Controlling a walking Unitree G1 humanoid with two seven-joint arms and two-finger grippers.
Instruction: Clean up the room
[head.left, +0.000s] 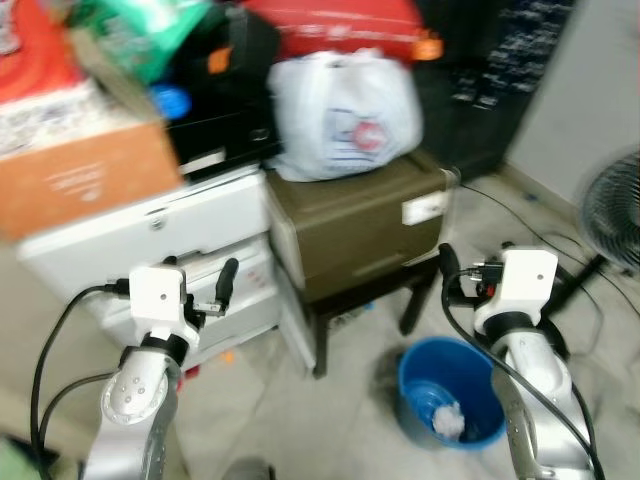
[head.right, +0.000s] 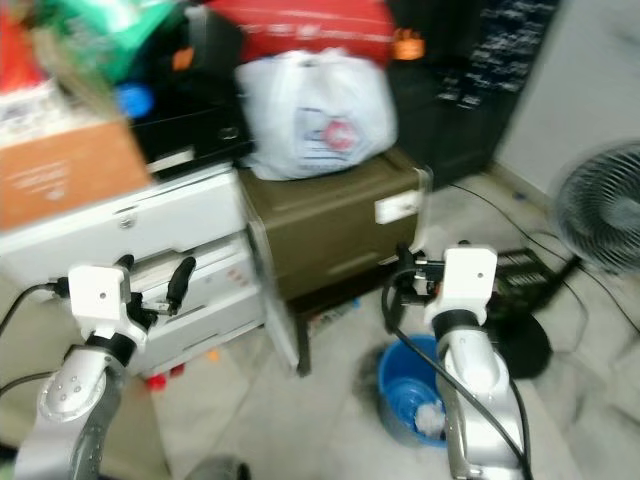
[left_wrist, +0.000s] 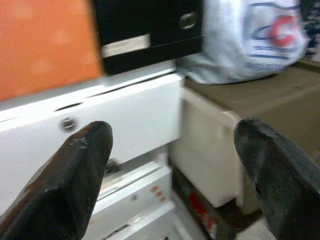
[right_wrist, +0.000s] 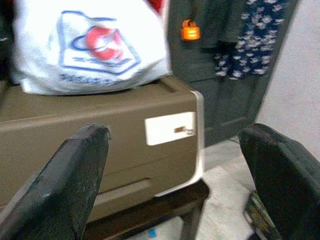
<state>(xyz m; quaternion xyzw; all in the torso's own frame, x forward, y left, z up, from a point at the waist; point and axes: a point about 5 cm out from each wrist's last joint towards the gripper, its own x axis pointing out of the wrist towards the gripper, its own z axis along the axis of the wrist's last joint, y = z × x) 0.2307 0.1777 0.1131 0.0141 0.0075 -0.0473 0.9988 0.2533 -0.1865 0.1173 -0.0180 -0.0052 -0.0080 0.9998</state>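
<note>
Both hands, left hand (head.left: 226, 283) and right hand (head.left: 447, 268), are hanging wide open and empty mid-frame, so I'd be turning, not reaching for the white bag (head.left: 345, 115).

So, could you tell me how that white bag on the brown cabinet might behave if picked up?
The white bag is probably floppy: its plastic looks thin and creased. It bulges full, so it may sag and feel weighty. It sits near the cabinet edge and could slump off if pushed.

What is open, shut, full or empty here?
Round blue plastic bucket: upright, holds crumpled white paper.
White plastic bag: stuffed, on the brown plastic drawer box, which is shut.
White drawer cabinet: lower drawers pulled out slightly.
Left gripper: fingers open, empty.
Right gripper: fingers open, empty.
</note>
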